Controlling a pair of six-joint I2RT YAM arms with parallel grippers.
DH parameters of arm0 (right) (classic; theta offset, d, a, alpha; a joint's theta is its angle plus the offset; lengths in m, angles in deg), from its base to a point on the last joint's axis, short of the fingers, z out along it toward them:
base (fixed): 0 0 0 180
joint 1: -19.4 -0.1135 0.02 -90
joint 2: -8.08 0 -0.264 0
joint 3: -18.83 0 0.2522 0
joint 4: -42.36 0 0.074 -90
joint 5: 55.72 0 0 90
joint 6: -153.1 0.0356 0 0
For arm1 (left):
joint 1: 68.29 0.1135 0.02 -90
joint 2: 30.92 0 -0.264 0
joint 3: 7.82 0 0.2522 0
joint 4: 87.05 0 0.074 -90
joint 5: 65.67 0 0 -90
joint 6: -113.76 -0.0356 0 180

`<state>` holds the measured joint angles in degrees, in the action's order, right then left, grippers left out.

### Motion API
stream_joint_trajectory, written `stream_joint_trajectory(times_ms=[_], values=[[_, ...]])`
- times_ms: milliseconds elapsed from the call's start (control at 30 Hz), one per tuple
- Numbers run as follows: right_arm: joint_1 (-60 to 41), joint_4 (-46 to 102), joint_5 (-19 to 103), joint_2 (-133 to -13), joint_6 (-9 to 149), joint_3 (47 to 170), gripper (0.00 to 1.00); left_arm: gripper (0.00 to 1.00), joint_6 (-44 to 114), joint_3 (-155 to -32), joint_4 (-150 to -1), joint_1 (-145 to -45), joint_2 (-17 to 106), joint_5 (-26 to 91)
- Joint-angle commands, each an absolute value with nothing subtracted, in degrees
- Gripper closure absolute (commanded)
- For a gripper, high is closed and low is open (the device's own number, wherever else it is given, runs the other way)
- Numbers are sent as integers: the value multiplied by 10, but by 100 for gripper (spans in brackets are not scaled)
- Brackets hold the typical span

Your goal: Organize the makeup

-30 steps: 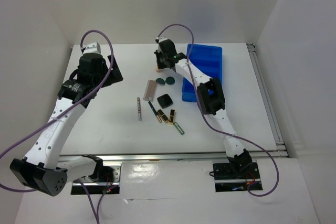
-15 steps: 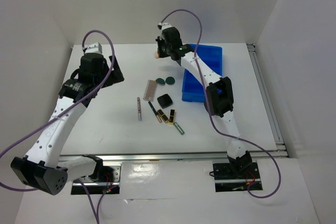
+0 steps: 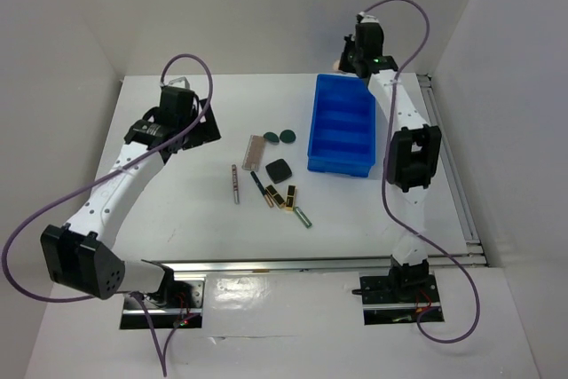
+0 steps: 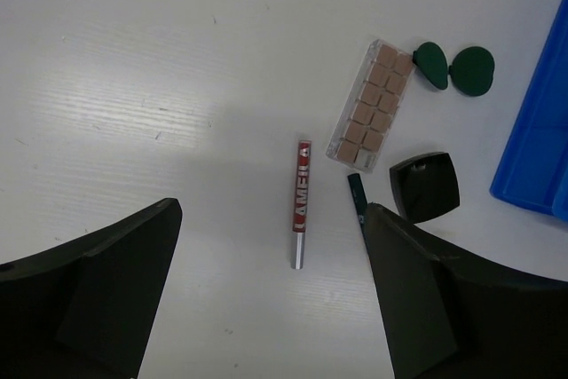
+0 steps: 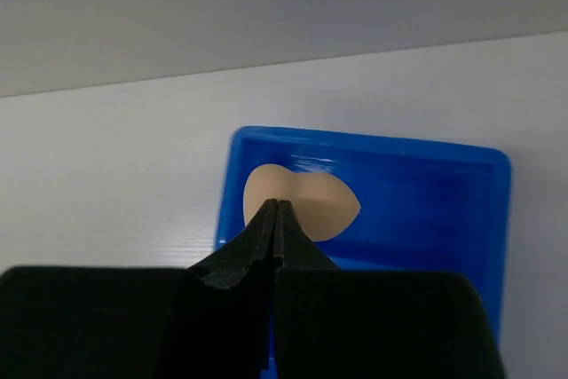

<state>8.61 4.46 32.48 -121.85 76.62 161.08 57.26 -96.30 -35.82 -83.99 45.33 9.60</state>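
My right gripper [image 5: 278, 204] is shut on the peach sponge [image 5: 306, 193] and holds it over the far end of the blue bin [image 5: 444, 201]; it also shows in the top view [image 3: 344, 63]. My left gripper [image 4: 272, 212] is open and empty above the table [image 3: 197, 126], over a red pencil [image 4: 301, 204]. Beside the pencil lie the tan palette [image 4: 371, 105], two dark green pads [image 4: 432, 65] [image 4: 473, 70], the black square compact [image 4: 426, 186] and a dark pencil [image 4: 356, 197]. The lipsticks [image 3: 281, 196] and green tube [image 3: 303, 217] lie nearer the front.
The blue bin [image 3: 342, 126] stands at the back right with several compartments. White walls close in the table at the back and both sides. A metal rail [image 3: 293, 264] runs along the front edge.
My right arm has swung right with the sponge, from left of the bin to over its far end. My left arm has come down a little.
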Motion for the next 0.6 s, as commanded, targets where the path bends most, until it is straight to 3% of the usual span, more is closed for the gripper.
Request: stream_joint_trajectory(times_ms=[0,367,433,467,567], values=[[103,19,319,-1214,789,1602,100,2,585,-989,-351,-848,469,116],[133,7,338,-1254,805,1585,99,1,574,-1014,-334,-853,508,151],[133,-1,338,-1261,805,1592,80,1,574,-1020,-329,-859,508,151],[133,-1,344,-1261,805,1592,53,1,574,-1020,-329,-859,508,151],[126,16,344,-1234,805,1565,29,1,574,-1020,-329,-859,508,156]])
